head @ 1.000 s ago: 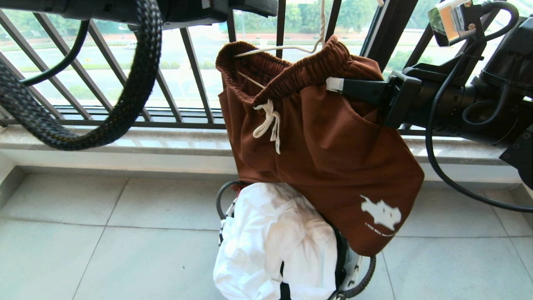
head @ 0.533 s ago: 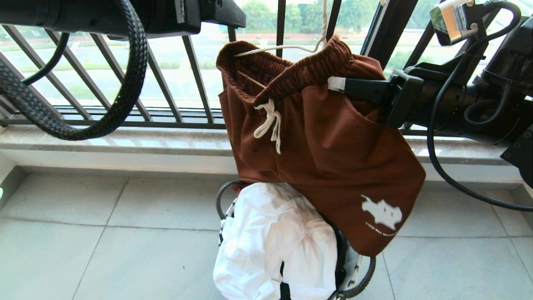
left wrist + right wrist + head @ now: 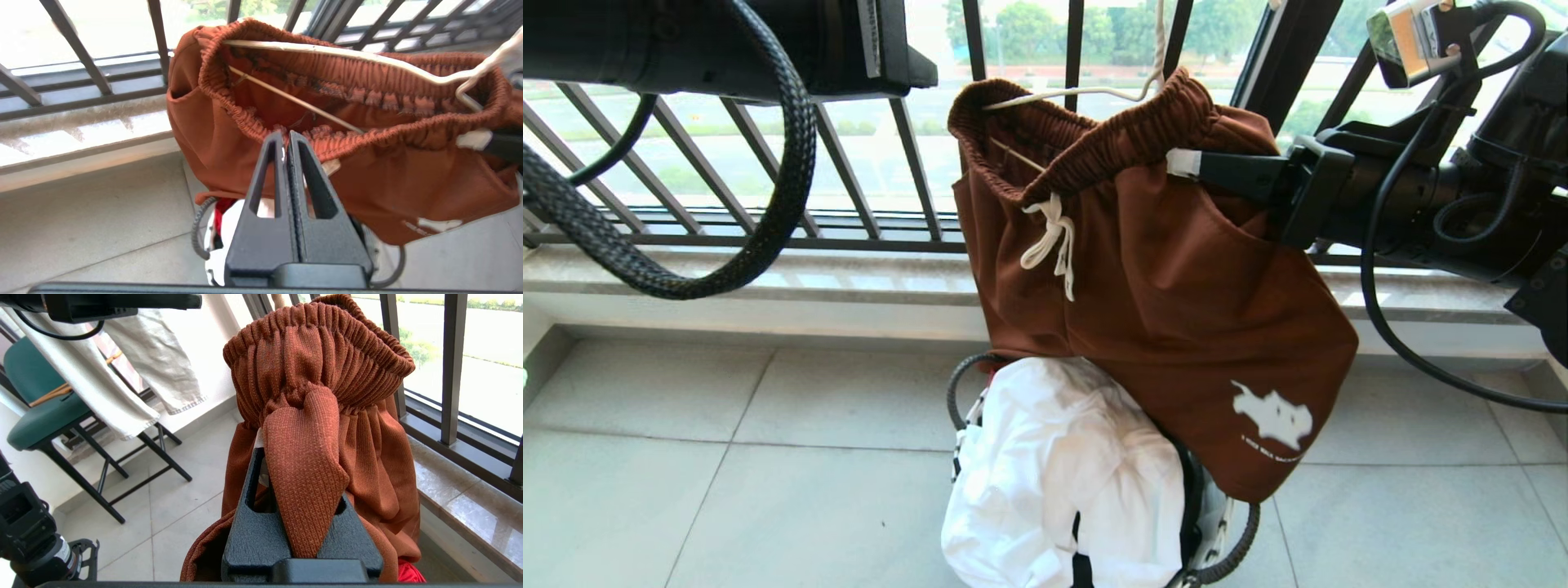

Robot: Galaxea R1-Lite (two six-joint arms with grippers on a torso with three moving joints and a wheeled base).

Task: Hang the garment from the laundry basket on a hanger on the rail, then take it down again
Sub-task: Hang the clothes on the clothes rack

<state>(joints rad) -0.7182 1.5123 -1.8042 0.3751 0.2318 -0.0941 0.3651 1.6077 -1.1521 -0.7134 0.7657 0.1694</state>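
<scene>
Left gripper (image 3: 288, 139): nearest to us, our left fingers are pressed flat together with nothing between them; the tips hover just short of the front of the waistband, and we cannot tell whether they touch it.

Right gripper (image 3: 1180, 165): our right fingers are pinching a fold of the shorts (image 3: 1160, 310) at the waistband's right end, the cloth bunched up over the fingers in the right wrist view.

Laundry basket (image 3: 1217, 523): on the tiled floor below the shorts, mostly hidden by a heap of white cloth (image 3: 1062, 474); only its rim and dark cord handle show.

Garment: the shorts hang above the basket, the waistband stretched open over the hanger (image 3: 347, 51), one leg with the white print drooping towards the basket's right side.

Hanger: its thin wire runs inside the waistband and its hook rises out of the top of the head view; the rail itself we cannot see.

Handling: we judge the shorts light, soft and limp, so they will sag and fold wherever they go unsupported; the elastic will spring back when let go.

Where to take hold: the gathered waistband looks the surest place, thick and ribbed, near each hanger end.

Beyond: black window bars (image 3: 907, 147) and the stone sill.
</scene>
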